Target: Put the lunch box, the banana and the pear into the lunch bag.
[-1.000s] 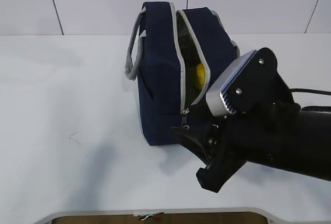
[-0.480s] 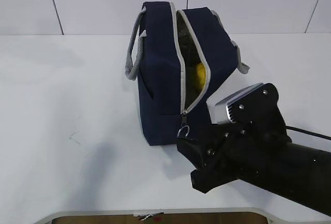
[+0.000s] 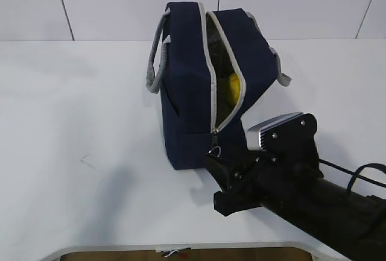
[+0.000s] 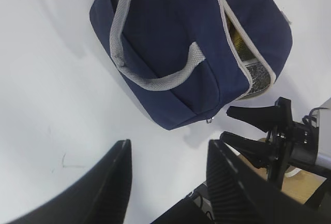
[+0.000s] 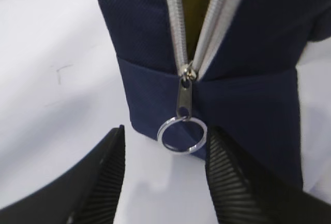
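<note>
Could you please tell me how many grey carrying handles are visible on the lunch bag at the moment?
2: one handle hangs on the lunch bag's left side, the other handle on its right side, partly hidden behind the bag.

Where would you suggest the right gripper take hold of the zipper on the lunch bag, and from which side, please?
Probably the metal ring pull. It hangs free below the slider at the low end of the lunch bag zipper, standing clear of the fabric. The right gripper is open and already faces that end of the bag, its fingers either side of the ring, so coming straight in and closing across the ring looks simplest.
</note>
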